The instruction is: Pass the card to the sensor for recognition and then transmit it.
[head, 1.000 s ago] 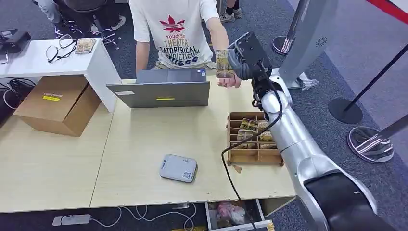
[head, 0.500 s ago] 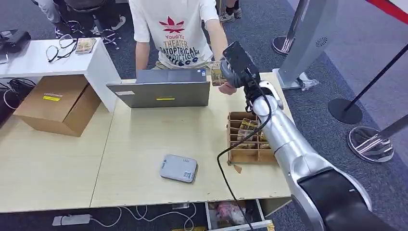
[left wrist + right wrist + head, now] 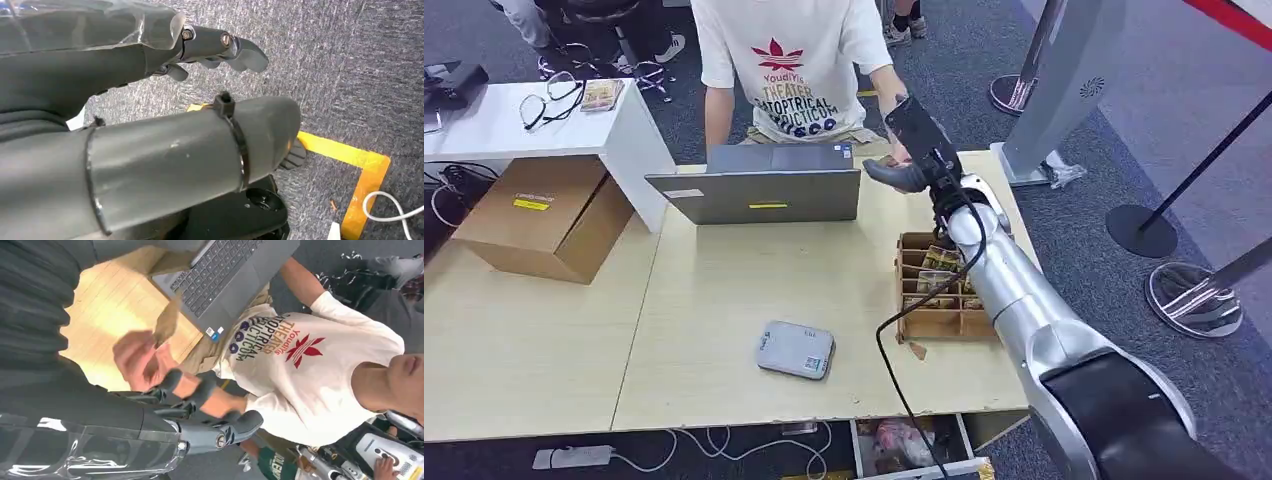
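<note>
The wooden table is taken as the landmark here. A person in a white printed T-shirt is seated at its far edge, right behind the open grey laptop. A cardboard box is parked on the table's left side, under a white desk with glasses on it. A wooden card tray full of cards is set near the table's right edge, and the grey sensor pad is laid flat toward the near edge, well apart from the tray.

The right hand is stretched out over the table's far right corner, fingers spread loosely, nothing gripped. The card is now pinched in the person's hand, just beside the laptop and blurred in the right wrist view. The left hand is hung above grey carpet, fingers apart, nothing held.
</note>
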Controlling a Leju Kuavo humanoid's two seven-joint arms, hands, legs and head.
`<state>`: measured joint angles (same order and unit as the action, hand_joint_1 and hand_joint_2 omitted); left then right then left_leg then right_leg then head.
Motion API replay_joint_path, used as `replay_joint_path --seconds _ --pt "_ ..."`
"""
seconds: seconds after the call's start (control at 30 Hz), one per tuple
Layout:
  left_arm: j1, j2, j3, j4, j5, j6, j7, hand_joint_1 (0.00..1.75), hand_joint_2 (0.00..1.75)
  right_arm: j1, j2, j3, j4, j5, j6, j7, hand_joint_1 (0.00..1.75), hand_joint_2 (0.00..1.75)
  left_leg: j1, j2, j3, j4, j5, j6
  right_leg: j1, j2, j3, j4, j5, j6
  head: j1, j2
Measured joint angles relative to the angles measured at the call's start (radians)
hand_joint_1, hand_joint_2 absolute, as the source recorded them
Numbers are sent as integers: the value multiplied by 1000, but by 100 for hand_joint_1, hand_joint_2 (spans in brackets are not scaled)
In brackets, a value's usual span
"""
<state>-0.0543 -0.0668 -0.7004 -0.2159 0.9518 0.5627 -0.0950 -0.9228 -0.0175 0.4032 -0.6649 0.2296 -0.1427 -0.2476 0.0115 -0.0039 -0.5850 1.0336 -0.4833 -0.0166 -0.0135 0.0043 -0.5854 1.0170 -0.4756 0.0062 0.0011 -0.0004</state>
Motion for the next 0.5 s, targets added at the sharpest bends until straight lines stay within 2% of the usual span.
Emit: replay_joint_path --seconds 0.17,0.3,0.4,0.5 --pt "1 1 0 0 2 0 -8 0 0 11 -3 0 -25 -3 -17 -15 0 175 0 0 0 0 0 0 0 0 0 0 0 0 0 0" --pt "3 -4 -3 0 9 7 -21 0 0 53 -26 0 -119 -8 -53 -29 0 175 0 0 0 0 0 0 0 0 0 0 0 0 0 0" --pt "6 -33 -3 0 40 99 -92 0 0 94 -56 -1 -196 -2 -66 -35 0 175 0 0 0 0 0 0 -1 0 0 -1 0 0 0 0" --pt "11 -60 -3 0 53 122 -115 0 0 147 -87 -2 -282 25 -90 -46 0 175 0 0 0 0 0 0 0 0 0 -1 0 0 0 0"
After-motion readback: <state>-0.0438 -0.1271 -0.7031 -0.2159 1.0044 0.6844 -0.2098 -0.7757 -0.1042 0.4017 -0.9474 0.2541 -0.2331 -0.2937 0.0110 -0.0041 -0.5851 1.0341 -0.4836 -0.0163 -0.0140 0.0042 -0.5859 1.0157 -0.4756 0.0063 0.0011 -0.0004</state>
